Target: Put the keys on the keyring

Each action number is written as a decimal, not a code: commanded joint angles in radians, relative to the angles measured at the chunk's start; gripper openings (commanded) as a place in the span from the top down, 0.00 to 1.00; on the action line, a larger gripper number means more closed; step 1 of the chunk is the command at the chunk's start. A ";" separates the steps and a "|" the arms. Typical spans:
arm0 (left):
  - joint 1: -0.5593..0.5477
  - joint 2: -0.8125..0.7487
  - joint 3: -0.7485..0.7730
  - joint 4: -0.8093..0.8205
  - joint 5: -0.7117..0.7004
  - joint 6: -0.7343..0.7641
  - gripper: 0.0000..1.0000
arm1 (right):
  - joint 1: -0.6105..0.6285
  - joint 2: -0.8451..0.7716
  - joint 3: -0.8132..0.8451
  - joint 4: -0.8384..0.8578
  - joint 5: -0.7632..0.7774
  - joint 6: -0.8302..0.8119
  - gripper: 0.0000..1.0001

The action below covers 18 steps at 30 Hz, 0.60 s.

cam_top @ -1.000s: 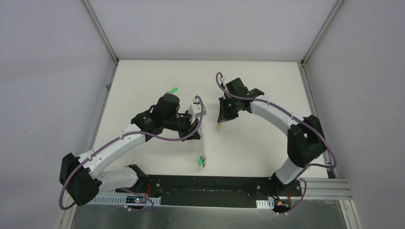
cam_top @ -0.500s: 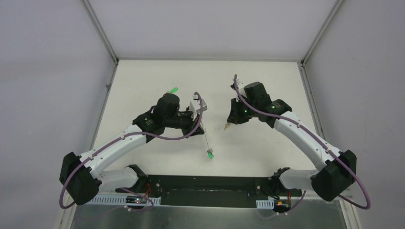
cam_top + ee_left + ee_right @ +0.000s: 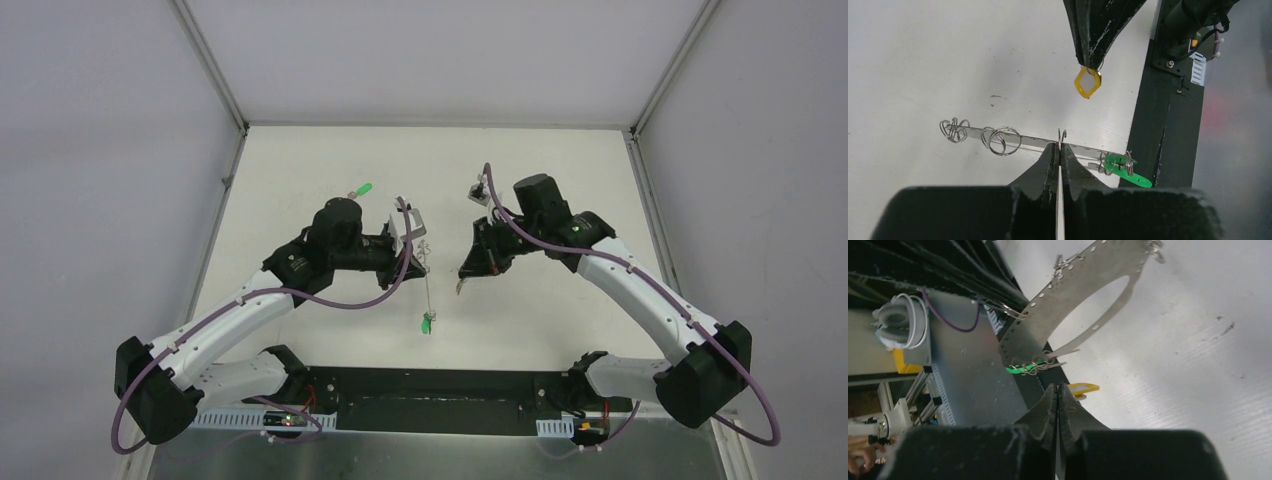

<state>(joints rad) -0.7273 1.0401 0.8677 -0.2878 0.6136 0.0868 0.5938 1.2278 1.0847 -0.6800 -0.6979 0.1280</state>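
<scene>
Left gripper [image 3: 1059, 150] shut hard on the keyring [image 3: 1035, 142] — pinched partway along its thin perforated metal band, held clear of the surface [image 3: 540, 180] and, in the top view, running from the fingertips toward the arm bases, with wire loops strung along it and a green key [image 3: 1128, 172] dangling at the far end. Right gripper [image 3: 1057, 390] likewise closed, nipping a yellow key [image 3: 1087, 83] by its top end, seemingly at a small wire ring, near the band but apart from it. Second green key [image 3: 364, 188] lying loose on the surface beyond the left arm, not yet collected. Probably mid-approach for threading the yellow key. Plenty to go wrong from here: hold on the yellow key slight, so likely to twist or drop out on any nudge against the band; band clamped at one narrow spot, so prone to pivot or swing when pushed, spoiling the line-up; both arms' tips close together — risk of a knock shaking the keyring free.
</scene>
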 commanded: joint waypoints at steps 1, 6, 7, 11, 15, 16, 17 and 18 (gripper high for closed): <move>-0.007 -0.051 -0.005 0.071 0.038 0.049 1.00 | 0.021 0.028 0.088 -0.015 -0.178 -0.083 1.00; -0.007 -0.064 -0.007 0.070 0.061 0.059 1.00 | 0.071 0.048 0.127 0.004 -0.177 -0.070 1.00; -0.007 -0.064 -0.007 0.071 0.069 0.059 1.00 | 0.081 0.049 0.134 0.010 -0.172 -0.067 1.00; -0.007 -0.058 -0.007 0.076 0.088 0.056 1.00 | 0.121 0.064 0.166 0.016 -0.146 -0.062 1.00; -0.007 -0.049 -0.002 0.076 0.096 0.061 1.00 | 0.150 0.071 0.182 0.023 -0.120 -0.057 1.00; -0.007 -0.046 0.001 0.077 0.101 0.064 1.00 | 0.153 0.071 0.182 0.027 -0.112 -0.056 1.00; -0.007 -0.041 0.004 0.078 0.107 0.066 1.00 | 0.156 0.073 0.183 0.032 -0.105 -0.053 1.00; -0.007 -0.038 0.007 0.078 0.114 0.068 1.00 | 0.158 0.074 0.184 0.037 -0.099 -0.051 1.00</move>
<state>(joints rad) -0.7273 1.0019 0.8536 -0.2817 0.6689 0.1246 0.7387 1.2987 1.2243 -0.6914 -0.8200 0.0837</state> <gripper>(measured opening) 0.011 0.006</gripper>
